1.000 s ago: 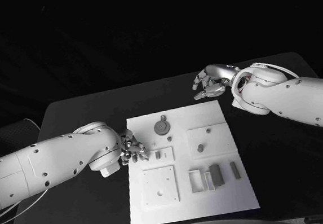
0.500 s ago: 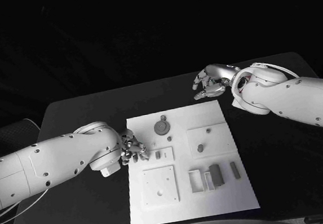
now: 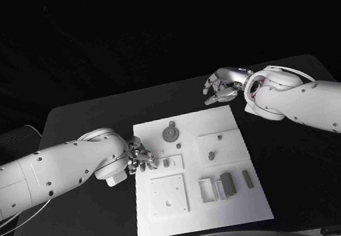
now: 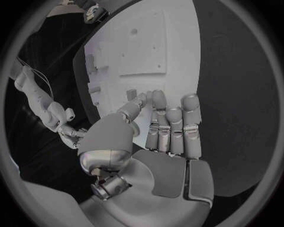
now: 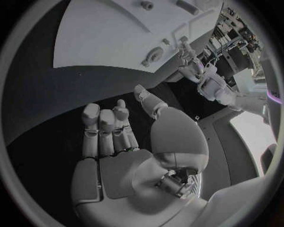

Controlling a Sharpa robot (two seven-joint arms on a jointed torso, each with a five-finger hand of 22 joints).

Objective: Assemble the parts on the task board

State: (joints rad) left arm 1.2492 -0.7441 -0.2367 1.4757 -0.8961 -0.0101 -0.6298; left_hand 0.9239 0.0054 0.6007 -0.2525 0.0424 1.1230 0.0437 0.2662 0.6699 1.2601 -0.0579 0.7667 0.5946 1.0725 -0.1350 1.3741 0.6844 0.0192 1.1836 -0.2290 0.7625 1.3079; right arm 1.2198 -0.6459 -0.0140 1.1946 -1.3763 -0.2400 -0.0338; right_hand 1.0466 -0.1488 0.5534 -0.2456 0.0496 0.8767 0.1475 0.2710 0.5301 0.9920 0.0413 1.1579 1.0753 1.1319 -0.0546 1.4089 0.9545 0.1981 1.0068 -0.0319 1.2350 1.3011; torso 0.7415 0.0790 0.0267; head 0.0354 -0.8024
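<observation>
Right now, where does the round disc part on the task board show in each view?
Head view: round disc part lies near the task board far edge, between both hands.
Left wrist view: cannot tell it apart.
Right wrist view: disc by the board's edge, beyond the right hand.
Shared landmark: the white board.

Left white arm with silver many-fingered left hand (image 3: 138, 158): fingers straight, close together, thumb beside them, a small part most likely held. Right white arm with silver many-fingered right hand (image 3: 222, 84): fingers loosely extended and parted, palm bare.
</observation>
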